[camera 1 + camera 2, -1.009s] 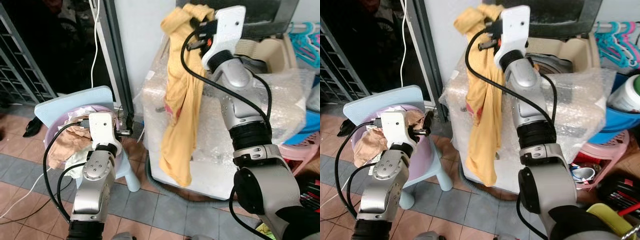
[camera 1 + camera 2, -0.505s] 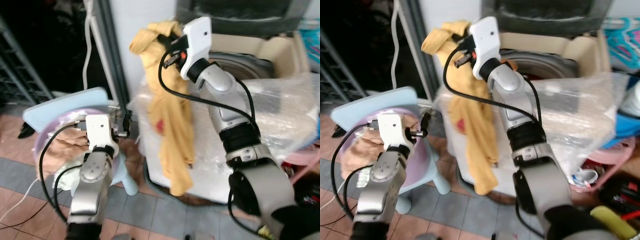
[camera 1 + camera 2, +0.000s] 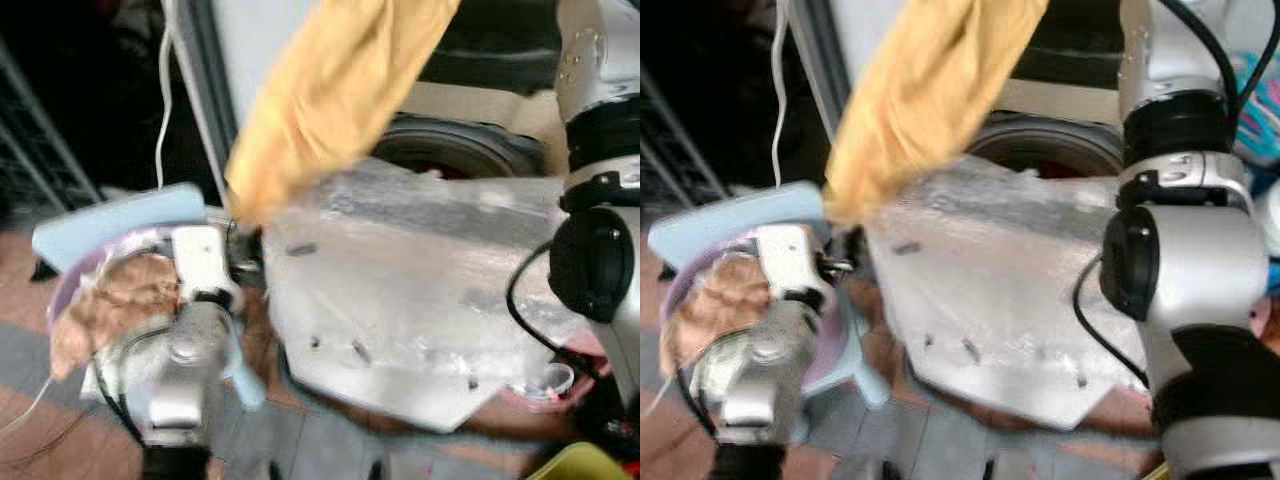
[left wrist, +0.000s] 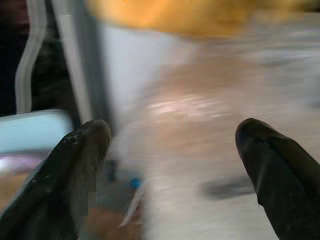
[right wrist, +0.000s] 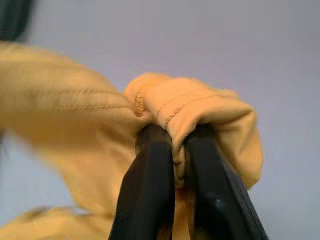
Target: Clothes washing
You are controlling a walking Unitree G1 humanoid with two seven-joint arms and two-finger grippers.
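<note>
A yellow garment hangs from above the picture, swinging over the washing machine, which is wrapped in bubble wrap. The machine's open drum lies below and to the right of the cloth. My right gripper is shut on a fold of the yellow garment; the right arm reaches up past the frame's top. My left gripper is open with nothing between its fingers, held low beside a pink basin of clothes on a pale blue stool.
A dark doorway and a grey door frame with a white cable stand behind the stool. Tiled floor lies in front of the machine. Pink and yellow plastic items sit at the lower right.
The head has moved closer and the picture blurs. My right arm has lifted the yellow garment higher, its gripper now above the frame, and the cloth swings toward the stool.
</note>
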